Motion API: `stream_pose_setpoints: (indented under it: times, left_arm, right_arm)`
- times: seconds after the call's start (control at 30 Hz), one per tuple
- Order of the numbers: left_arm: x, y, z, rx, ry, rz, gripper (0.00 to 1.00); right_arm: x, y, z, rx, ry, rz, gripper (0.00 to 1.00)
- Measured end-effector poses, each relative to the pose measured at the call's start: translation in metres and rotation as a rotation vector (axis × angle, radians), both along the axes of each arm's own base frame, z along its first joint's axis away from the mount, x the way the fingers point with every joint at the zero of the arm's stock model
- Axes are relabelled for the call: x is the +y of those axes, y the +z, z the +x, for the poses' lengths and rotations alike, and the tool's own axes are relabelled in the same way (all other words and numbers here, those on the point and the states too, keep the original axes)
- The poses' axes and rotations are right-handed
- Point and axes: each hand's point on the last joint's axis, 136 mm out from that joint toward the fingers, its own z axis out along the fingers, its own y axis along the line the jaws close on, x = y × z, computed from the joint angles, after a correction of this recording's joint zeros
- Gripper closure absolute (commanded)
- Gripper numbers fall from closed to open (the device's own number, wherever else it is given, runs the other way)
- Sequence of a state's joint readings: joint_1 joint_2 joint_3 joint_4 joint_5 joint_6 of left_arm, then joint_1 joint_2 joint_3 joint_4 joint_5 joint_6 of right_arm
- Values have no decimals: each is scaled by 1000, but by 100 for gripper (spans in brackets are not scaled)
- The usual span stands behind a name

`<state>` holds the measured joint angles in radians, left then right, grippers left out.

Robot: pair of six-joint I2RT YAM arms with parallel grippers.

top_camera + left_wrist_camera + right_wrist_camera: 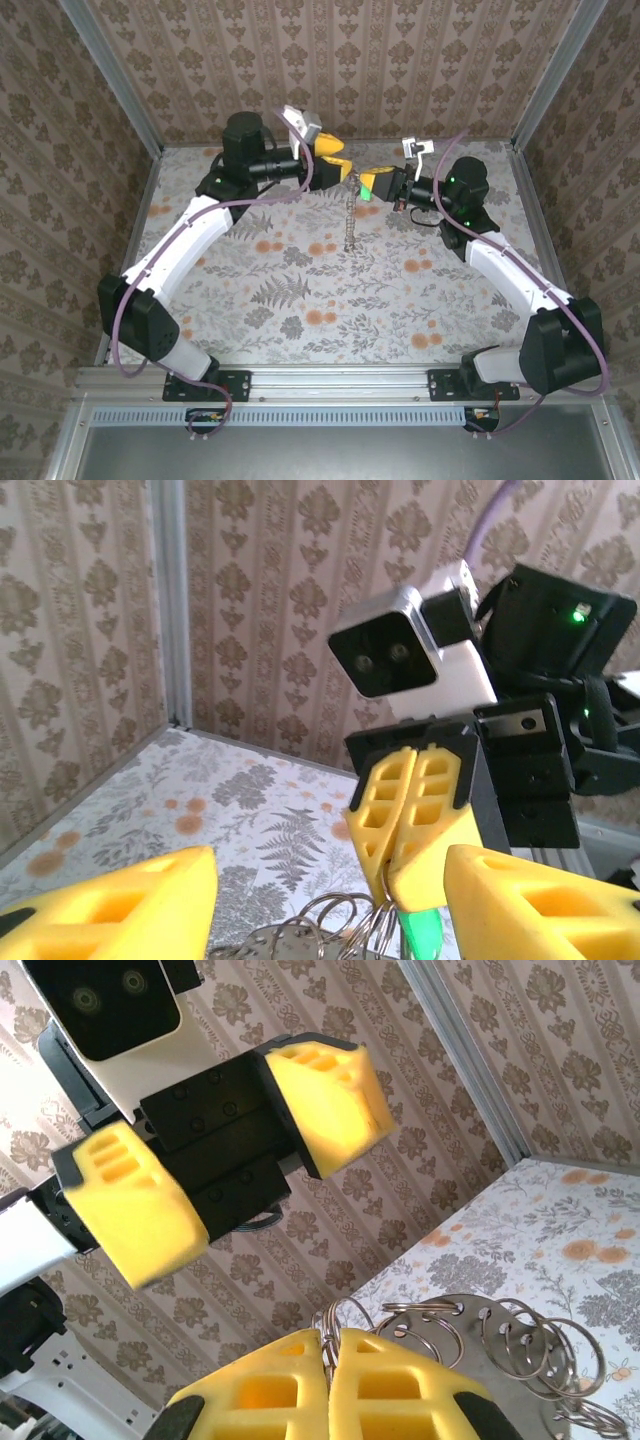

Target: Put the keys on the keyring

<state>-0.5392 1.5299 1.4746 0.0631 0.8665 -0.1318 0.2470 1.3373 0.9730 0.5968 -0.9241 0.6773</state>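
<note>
Landmark: right gripper (372, 183), held above the far middle of the table (300, 300).
Right jaws: its 2 yellow fingers (400, 1390) are pressed flat together. They look clamped on the key, with wire loops bunched at the same seam.
Key (425, 935): only the bright green head can be seen, poking out just under the right gripper's fingertips. The blade is hidden. From the top camera it is a green fleck at the tip of that gripper.
Keyring (520, 1345): a cluster of thin silvery wire rings threaded through holes in a grey metal strip. It touches the right gripper's fingertips and trails away from them. From above it is a narrow string running from that gripper toward the arm bases. Cannot tell whether its lower end rests on the table.
Left gripper (337, 162): faces the right gripper tip to tip, just beside it.
Left jaws: spread wide, 1 finger (110, 900) on each side of the right gripper's closed pair, with nothing between them. No contact with the rings that I can make out.
Wrist camera (400, 655): a white and black box sitting just above the right gripper's fingers.
Backdrop: patterned wallpaper (350, 60) behind the right gripper, with a floral cloth on the table under it.
</note>
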Motion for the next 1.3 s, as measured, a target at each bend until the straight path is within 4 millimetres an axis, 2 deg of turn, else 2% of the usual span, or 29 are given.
stream_pose_setpoints:
  times: [0.1, 0.27, 0.33, 0.63, 0.87, 1.3]
  left_arm:
    - [6, -6, 4, 48, 18, -23, 49]
    - [6, -30, 4, 145, 2, -33, 51]
    - [6, -34, 3, 162, -9, -38, 51]
    - [6, -28, 0, 173, -61, -87, 50]
    - [2, -32, -2, 215, -115, -115, 50]
    - [8, -24, -6, 237, -152, -176, 51]
  right_arm:
    - [0, -3, 4, 16, -3, 4, 100]
    - [1, -1, 5, 22, 0, 21, 100]
    - [1, 3, 4, 19, 2, 32, 100]
    - [0, 9, 3, 14, 6, 52, 100]
    - [0, 10, 3, 14, 7, 56, 100]
    - [0, 10, 3, 25, 4, 62, 100]
